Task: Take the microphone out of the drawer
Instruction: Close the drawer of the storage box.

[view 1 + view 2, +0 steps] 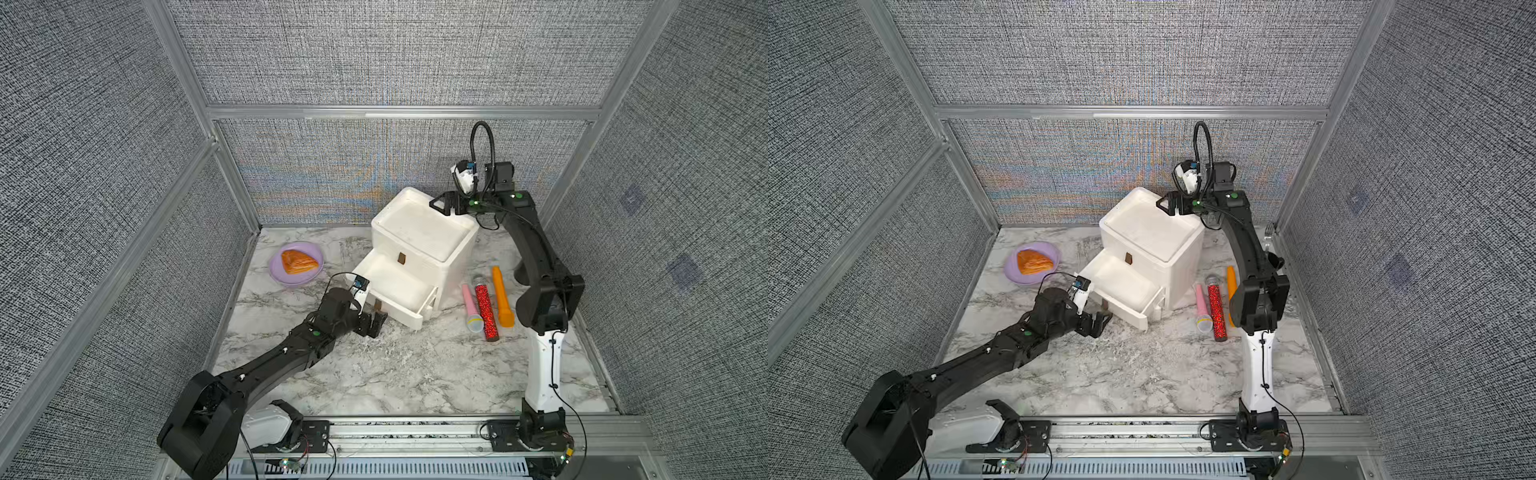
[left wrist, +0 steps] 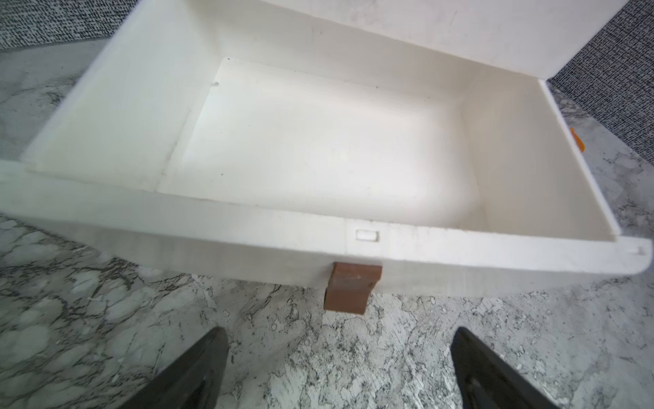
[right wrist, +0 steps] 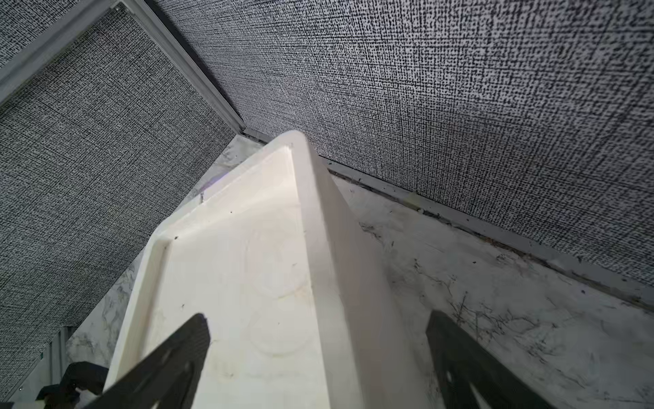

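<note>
- Both top views are bright and evenly lit by soft overhead light. Shadows on the marble table (image 1: 395, 365) under the left gripper (image 1: 376, 323) are faint and soft-edged.
- Behind the right gripper (image 1: 439, 204), the woven wall panels (image 1: 332, 178) shimmer with coloured moiré bands.
- In the left wrist view, the drawer (image 2: 247, 226) floor ahead of the gripper glows almost washed out. Its front rim looks soft and bows from lens distortion.
- In both wrist views the dark fingers (image 2: 198, 368) are blurred, while the wall weave beyond the right gripper is crisp.
</note>
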### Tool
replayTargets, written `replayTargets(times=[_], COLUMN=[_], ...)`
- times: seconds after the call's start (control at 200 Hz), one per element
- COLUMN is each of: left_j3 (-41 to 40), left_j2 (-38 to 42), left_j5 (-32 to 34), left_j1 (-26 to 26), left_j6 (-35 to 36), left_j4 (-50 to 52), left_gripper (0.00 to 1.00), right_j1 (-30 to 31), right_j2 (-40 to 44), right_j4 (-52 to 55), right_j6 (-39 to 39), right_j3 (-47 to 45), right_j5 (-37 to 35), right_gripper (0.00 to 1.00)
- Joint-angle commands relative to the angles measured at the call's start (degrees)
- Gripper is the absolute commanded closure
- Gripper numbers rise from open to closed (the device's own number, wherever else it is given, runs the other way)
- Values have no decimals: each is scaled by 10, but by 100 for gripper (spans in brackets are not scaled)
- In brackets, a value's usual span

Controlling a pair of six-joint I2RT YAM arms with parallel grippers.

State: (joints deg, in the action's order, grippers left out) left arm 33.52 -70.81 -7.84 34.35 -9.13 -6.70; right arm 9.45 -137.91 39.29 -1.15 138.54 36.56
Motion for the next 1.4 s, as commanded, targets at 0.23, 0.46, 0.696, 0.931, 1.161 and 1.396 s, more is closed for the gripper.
replayTargets(times=[0.23, 0.46, 0.696, 0.931, 1.161, 1.396], left_j3=[11, 34, 63, 68, 107, 131], left_j2=[-60, -100, -125, -125, -141, -166], left_j5=[7, -7, -15, -23, -4, -19], left_j1=[0, 0, 0, 0, 0, 0], left_j6=[36, 71, 76, 103, 114, 109], left_j4=[-96, -135, -143, -157, -122, -119], left_gripper=[0, 0, 0, 0, 0, 0], right_j1=[9, 9, 9, 10, 18, 20], right_j2=[-24, -21, -17, -12, -8, -5], right_j4=[70, 77, 82, 85, 86, 80], right_j6=[53, 79, 97, 113, 129, 129], right_j3=[-8, -40, -56, -76, -96, -111], right_j5=[6, 25, 33, 33, 33, 27], right_gripper=[2, 2, 2, 3, 3, 4])
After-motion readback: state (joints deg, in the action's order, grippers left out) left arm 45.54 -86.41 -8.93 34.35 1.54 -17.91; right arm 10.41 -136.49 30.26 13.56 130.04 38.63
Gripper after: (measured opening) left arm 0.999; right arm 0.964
